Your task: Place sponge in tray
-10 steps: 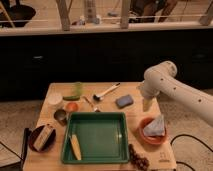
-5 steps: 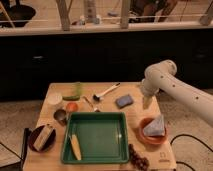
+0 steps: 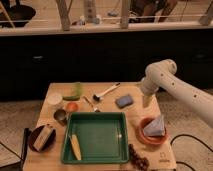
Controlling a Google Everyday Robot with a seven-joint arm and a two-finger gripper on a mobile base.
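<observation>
The green tray [image 3: 102,135] sits front and centre on the table [image 3: 134,120], and the blue-grey sponge [image 3: 124,101] lies flat on the wood just behind its right corner, outside it. Just right of the sponge, the gripper [image 3: 146,102] points down over the table. Whether it is spread or closed cannot be told.

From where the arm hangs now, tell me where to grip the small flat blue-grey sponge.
Probably from straight above, pinching the flat blue-grey rectangular sponge across its shorter width, since it lies flat. The gripper hangs just to its right in the view.
</observation>
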